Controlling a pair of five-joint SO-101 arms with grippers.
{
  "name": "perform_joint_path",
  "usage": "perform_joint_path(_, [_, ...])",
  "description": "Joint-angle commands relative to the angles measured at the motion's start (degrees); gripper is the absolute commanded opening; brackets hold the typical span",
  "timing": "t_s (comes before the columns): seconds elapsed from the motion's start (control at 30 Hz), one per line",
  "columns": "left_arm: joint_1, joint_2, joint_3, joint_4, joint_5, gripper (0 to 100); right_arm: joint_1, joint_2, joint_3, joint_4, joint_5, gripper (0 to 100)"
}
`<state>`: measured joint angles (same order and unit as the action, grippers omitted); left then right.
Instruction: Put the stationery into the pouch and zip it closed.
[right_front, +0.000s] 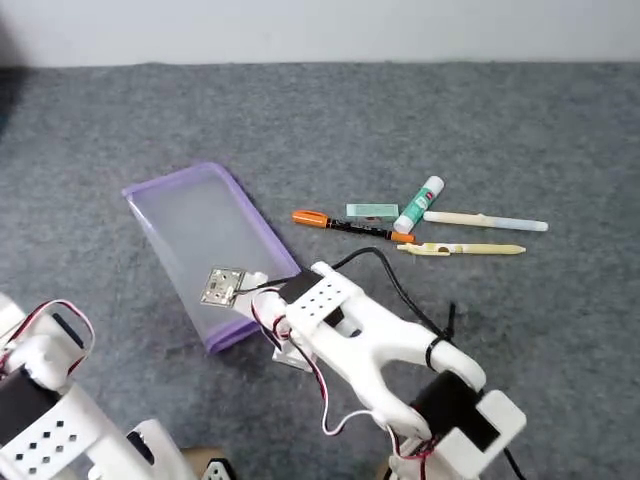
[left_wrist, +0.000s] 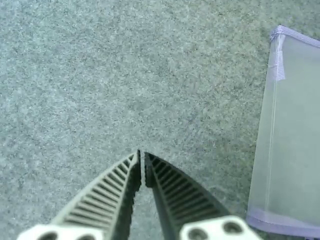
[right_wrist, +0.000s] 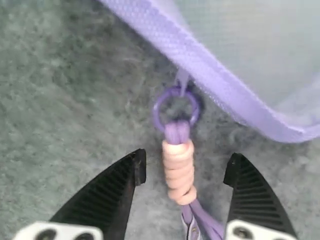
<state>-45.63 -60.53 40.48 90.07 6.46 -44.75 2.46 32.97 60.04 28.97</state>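
Surface: grey felt-like mat (right_front: 520, 130) under everything, with a pale wall behind.
Pouch: the purple-edged pouch (right_front: 200, 240) lies flat, its long axis slanting from the far left down toward my right arm (right_front: 370, 340). I cannot tell whether the zip is open.
Stationery: orange pen (right_front: 345, 224), glue stick (right_front: 418, 205) and two pale pens (right_front: 485, 221) lie clustered on the mat, well apart from the pouch, none inside yet.
Right claw: right gripper (right_wrist: 186, 157) stands wide and empty, one jaw on each side of the zipper pull (right_wrist: 178, 170).
Key relation: the pull's cord runs from the purple ring (right_wrist: 176, 107) at the pouch edge back toward the wrist, along the claw's own line (closing should pinch it crosswise, I judge).
Left claw: left gripper (left_wrist: 141, 157) is narrow, tips together, holding nothing, over bare mat beside the pouch. It is the farther arm from the pull.
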Motion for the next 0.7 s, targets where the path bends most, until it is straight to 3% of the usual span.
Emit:
perform_joint_path(0.0, [-0.1,-0.8,-2.6,0.3,-0.4,1,2.4,1.5,-2.9,-1.7,-0.5,25.2])
perform_joint_path(0.17, [-0.1,-0.8,-2.6,0.3,-0.4,1,3.5,3.8,-2.9,-1.8,-0.4,23.6])
perform_joint_path(0.33, [-0.1,-0.8,-2.6,0.3,-0.4,1,3.6,3.7,-5.4,-1.3,-0.4,0.9])
perform_joint_path(0.43, [0.2,-0.7,-2.4,0.3,-0.6,1,3.9,2.6,-8.4,1.5,-0.6,2.2])
perform_joint_path(0.67, [13.9,-0.8,0.7,2.5,-6.0,1,5.1,-2.0,-17.9,5.7,-0.9,0.9])
